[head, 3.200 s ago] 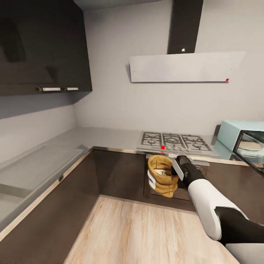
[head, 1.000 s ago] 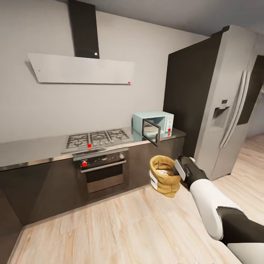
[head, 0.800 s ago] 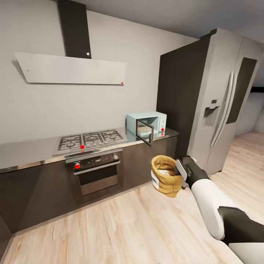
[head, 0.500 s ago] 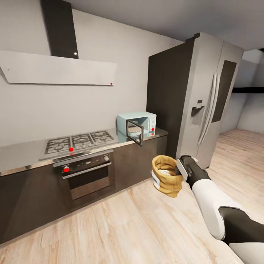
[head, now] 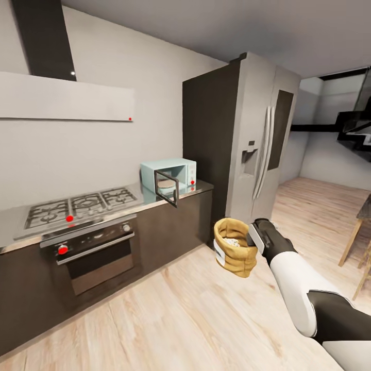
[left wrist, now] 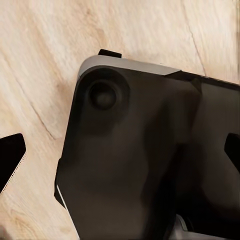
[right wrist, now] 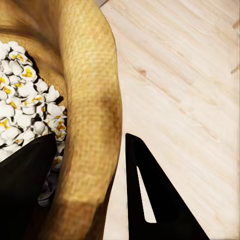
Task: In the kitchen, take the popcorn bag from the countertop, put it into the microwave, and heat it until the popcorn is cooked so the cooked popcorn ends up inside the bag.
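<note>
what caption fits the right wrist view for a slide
Right gripper pinching the rolled rim of the popcorn bag, popcorn inside.

A home kitchen: gas hob (head: 77, 206), built-in oven (head: 95, 252), microwave (head: 170, 175), tall fridge (head: 257, 149).

Microwave (head: 170, 175) on countertop (head: 198, 188), right of hob (head: 77, 205), fridge (head: 247, 154) beyond.

Head camera high, facing forward-down across wood floor (head: 196, 319), microwave (head: 169, 178) at 11 o'clock, left wrist camera close over floor (left wrist: 45, 75), right wrist camera tight on popcorn bag (right wrist: 90, 100), shared with head view (head: 235, 246)
</note>
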Motion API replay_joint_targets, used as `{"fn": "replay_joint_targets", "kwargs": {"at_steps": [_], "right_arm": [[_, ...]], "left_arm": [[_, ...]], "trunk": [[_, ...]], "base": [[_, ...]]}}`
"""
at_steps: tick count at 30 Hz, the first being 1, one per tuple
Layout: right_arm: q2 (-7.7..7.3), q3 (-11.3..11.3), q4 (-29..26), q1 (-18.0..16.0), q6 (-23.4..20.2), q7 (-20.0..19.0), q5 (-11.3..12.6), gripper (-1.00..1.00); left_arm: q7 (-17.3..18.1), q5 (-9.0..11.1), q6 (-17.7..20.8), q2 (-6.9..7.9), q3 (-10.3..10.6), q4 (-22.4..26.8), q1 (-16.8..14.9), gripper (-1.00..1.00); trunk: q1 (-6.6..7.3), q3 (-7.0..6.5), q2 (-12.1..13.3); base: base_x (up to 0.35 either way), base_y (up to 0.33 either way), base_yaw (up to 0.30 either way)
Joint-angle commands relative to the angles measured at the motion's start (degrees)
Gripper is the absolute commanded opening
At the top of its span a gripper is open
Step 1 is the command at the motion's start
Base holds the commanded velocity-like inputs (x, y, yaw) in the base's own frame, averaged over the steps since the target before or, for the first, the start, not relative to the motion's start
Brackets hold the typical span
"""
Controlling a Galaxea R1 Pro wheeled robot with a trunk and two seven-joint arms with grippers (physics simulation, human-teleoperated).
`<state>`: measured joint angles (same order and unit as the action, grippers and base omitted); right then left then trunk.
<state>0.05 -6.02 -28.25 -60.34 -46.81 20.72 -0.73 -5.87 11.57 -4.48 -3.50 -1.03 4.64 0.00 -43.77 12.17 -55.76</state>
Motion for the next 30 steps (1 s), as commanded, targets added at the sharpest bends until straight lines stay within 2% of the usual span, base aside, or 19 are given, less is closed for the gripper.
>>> {"fn": "replay_joint_targets", "kwargs": {"at_steps": [1,5,22,30], "right_arm": [[0.08,-0.1,0.0,0.0,-0.2,0.1,-0.1,-1.00],[0.21,-0.1,0.0,0.0,-0.2,0.1,0.0,-1.00],[0.21,-0.1,0.0,0.0,-0.3,-0.1,0.1,-1.00],[0.28,-0.1,0.0,0.0,-0.3,-0.2,0.2,-1.00]], "left_arm": [[-0.1,0.3,0.0,-0.02,-0.1,0.0,0.0,1.00],[-0.1,0.4,0.3,-0.02,0.0,-0.1,0.0,1.00],[-0.1,0.4,0.3,0.07,0.0,-0.1,0.0,1.00],[-0.1,0.5,0.3,0.07,0.0,0.0,0.0,1.00]], "trunk": [[-0.03,0.04,0.0],[-0.03,0.01,0.0],[-0.03,0.01,0.0],[-0.03,0.01,0.0]], "base": [[0.249,0.000,-0.287],[0.296,0.000,-0.124],[0.309,0.000,-0.002],[0.309,-0.139,0.000]]}}
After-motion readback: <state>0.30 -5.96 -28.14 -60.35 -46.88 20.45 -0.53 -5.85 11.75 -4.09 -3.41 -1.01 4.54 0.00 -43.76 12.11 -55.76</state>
